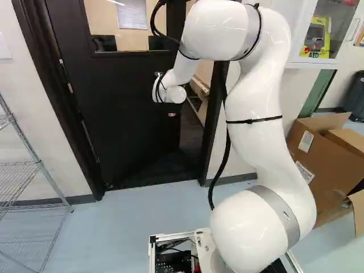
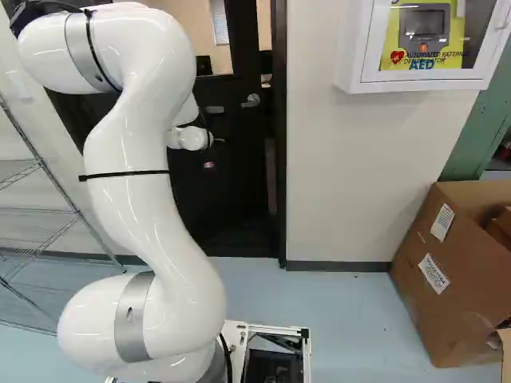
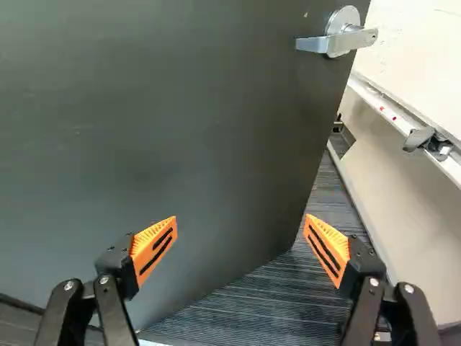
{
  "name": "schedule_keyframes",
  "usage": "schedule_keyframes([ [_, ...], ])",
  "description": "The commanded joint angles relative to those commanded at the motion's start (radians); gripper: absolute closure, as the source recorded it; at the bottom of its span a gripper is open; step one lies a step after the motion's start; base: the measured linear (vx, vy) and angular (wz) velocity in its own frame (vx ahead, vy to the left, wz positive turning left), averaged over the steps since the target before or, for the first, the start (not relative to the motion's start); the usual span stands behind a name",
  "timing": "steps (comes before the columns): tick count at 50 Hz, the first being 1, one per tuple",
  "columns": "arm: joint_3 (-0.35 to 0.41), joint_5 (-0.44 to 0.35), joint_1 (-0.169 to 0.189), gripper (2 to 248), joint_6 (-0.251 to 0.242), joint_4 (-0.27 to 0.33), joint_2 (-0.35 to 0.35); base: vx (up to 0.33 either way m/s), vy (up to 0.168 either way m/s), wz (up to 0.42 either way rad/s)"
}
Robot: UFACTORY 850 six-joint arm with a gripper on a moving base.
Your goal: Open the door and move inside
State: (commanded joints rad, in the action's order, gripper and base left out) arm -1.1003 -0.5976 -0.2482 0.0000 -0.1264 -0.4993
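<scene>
The dark door [image 1: 128, 122] with its window stands partly open, swung away from me inside its dark frame [image 1: 216, 114]. A gap shows between its free edge and the frame's right side in the left base view. In the wrist view my gripper [image 3: 240, 241] has its orange-padded fingers wide apart, nothing between them. The door's face [image 3: 166, 130] spreads ahead of them, and its lower free corner shows beyond the gap between the fingers. The silver lever handle [image 3: 337, 37] sits near the free edge, farther ahead of the gripper. In both base views the arm's white wrist hides the gripper.
Beyond the door lie dark ribbed flooring [image 3: 288, 292] and a pale panel with a latch [image 3: 431, 143]. A wire rack [image 1: 34, 162] stands left of the doorway. To its right are a wall [image 2: 343, 175], an AED cabinet [image 2: 351, 48] and cardboard boxes [image 2: 447, 271].
</scene>
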Motion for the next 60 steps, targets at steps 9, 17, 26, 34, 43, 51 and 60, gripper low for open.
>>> schedule_keyframes([
  [9, 0.055, 0.0, 0.005, 3, 0.0, 0.0, 0.043, 0.0, 0.0, 0.0],
  [17, 0.102, 0.0, 0.01, 3, 0.0, 0.0, 0.08, 0.0, 0.0, 0.0],
  [26, 0.154, 0.0, 0.017, 3, 0.0, 0.003, 0.122, 0.0, 0.0, 0.0],
  [34, 0.2, 0.0, 0.024, 3, 0.0, 0.014, 0.16, 0.0, 0.0, 0.0],
  [43, 0.249, 0.0, 0.035, 3, 0.0, 0.044, 0.201, 0.0, 0.0, 0.0],
  [51, 0.291, 0.0, 0.046, 3, 0.0, 0.084, 0.237, 0.0, 0.0, 0.0],
  [60, 0.339, 0.0, 0.06, 3, 0.0, 0.134, 0.277, 0.0, 0.0, 0.0],
])
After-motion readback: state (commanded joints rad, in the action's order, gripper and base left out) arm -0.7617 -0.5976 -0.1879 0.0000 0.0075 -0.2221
